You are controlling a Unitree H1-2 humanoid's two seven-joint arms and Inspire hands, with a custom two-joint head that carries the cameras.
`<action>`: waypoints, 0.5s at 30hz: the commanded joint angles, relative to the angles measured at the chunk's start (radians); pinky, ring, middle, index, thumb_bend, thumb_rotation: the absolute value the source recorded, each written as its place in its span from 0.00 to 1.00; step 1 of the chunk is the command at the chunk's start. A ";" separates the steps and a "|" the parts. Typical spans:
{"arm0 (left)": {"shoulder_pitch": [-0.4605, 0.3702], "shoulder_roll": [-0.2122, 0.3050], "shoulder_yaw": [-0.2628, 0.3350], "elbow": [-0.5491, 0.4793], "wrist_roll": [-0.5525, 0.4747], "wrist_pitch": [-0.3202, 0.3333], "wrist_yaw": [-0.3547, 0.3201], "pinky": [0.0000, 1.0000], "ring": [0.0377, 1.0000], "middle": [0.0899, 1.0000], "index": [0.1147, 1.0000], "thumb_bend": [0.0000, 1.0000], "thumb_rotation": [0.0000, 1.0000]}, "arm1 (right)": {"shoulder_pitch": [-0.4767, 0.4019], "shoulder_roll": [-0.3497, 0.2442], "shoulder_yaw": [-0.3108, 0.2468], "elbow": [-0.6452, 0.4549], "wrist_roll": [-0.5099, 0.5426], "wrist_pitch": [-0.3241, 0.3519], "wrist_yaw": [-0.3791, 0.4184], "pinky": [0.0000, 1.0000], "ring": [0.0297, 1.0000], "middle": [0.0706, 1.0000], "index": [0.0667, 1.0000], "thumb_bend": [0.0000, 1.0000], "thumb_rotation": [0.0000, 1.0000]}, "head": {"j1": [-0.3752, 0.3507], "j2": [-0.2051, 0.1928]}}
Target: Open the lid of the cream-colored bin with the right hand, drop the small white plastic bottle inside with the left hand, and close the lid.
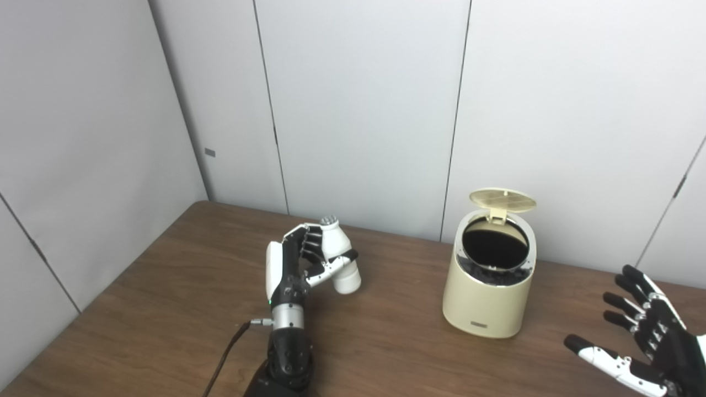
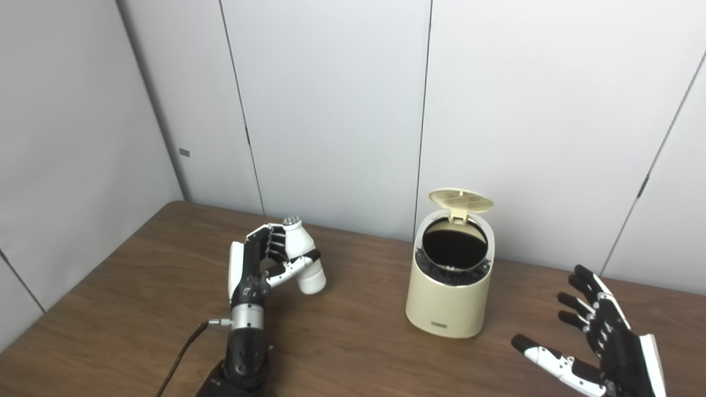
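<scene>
The left hand [image 1: 292, 264] grips the white bottle [image 1: 340, 255] above the tabletop [image 1: 165, 309]. The bin [image 1: 488, 286] near the far edge stands with its lid [image 1: 502, 200] up. The right hand [image 1: 642, 342] hangs empty, fingers spread.

table [image 1: 165, 309]: brown wood look, smooth, a bit shiny | bin [image 1: 485, 303]: cream plastic, smooth, soft shine | lid [image 1: 502, 200]: same plastic, ribbed underside | bottle [image 1: 342, 259]: white plastic, smooth | wall [image 1: 358, 110]: pale grey panels, matt

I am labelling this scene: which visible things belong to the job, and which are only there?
Job: cream bin, its lid open; white bottle in left hand; right hand, open.
Only there: table; cable; wall panels.
</scene>
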 commanded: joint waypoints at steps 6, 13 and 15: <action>-0.001 0.005 -0.010 -0.009 0.010 -0.027 0.013 0.38 0.44 0.43 0.41 0.48 0.00 | -0.031 0.000 0.002 -0.011 -0.009 -0.047 -0.007 0.71 0.79 0.86 0.86 0.67 0.00 | -0.015 -0.007; 0.012 -0.003 -0.030 -0.123 0.010 -0.026 -0.018 0.38 0.44 0.43 0.41 0.48 0.00 | -0.033 -0.003 0.010 0.061 -0.018 -0.129 -0.018 0.72 0.78 0.86 0.87 0.68 0.00 | -0.083 -0.028; 0.013 -0.007 -0.037 -0.163 -0.005 -0.026 -0.037 0.38 0.44 0.44 0.40 0.48 0.00 | -0.035 -0.001 0.010 0.089 -0.021 -0.158 -0.024 0.71 0.77 0.85 0.85 0.71 0.03 | -0.098 -0.033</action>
